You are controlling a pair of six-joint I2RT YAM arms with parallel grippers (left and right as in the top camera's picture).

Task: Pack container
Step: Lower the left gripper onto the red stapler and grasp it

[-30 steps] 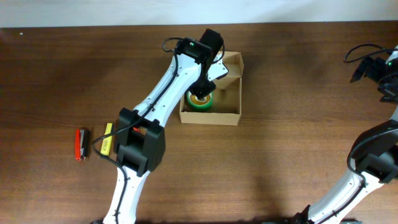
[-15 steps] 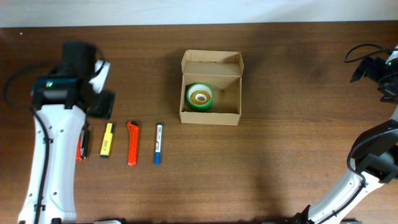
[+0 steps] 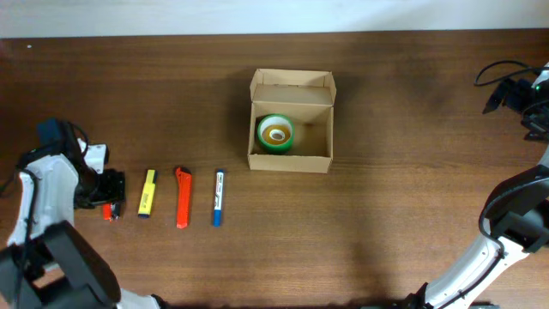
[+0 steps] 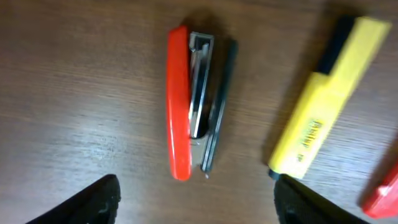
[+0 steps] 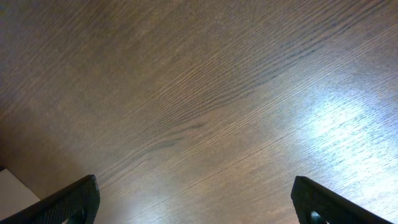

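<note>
The container (image 3: 292,160), a tan cardboard box with its flap lid open at the back, stands mid-table with a green tape roll (image 3: 275,131) lying inside at the left. My left gripper (image 3: 108,189) hovers at the far left over a red and black stapler (image 3: 109,211). In the left wrist view the stapler (image 4: 180,106) lies just ahead of my open left gripper (image 4: 199,205), with nothing between the fingers. My right gripper (image 3: 520,93) is far off at the right edge; its wrist view shows the right gripper (image 5: 205,208) open over bare wood.
To the right of the stapler lie a yellow highlighter (image 3: 147,192), an orange-red cutter (image 3: 182,197) and a blue marker (image 3: 218,197) in a row. The highlighter (image 4: 329,93) sits close to my left gripper's right finger (image 4: 305,202). Black cables (image 3: 502,73) lie at the far right.
My left arm left the container, where the tape roll stays, swung to the far left and came down over the stapler. Its jaws went from shut to open. The right arm is unmoved.
</note>
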